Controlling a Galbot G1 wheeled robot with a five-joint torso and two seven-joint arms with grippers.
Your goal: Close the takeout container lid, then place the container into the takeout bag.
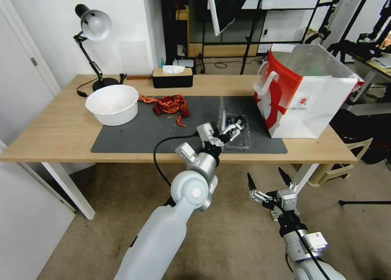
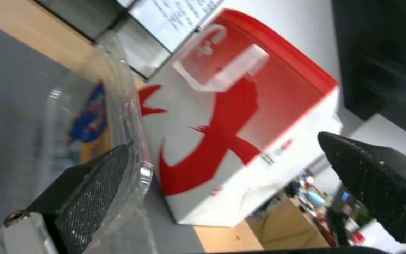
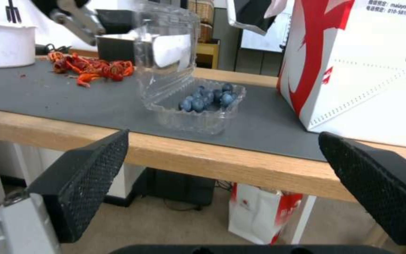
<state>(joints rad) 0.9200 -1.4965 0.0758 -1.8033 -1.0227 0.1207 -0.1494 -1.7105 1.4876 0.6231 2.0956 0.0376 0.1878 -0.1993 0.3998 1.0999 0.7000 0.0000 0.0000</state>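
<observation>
Two hands [image 1: 230, 130] [image 1: 269, 183], one container [image 1: 238, 134], one bag [image 1: 303, 97]

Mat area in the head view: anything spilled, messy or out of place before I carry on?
Yes. A loose heap of red scraps lies scattered on the dark mat beside the white bowl, with bits strewn toward the takeout container. The container's lid stands open, with the left hand at it. The blueberries are all inside.
</observation>
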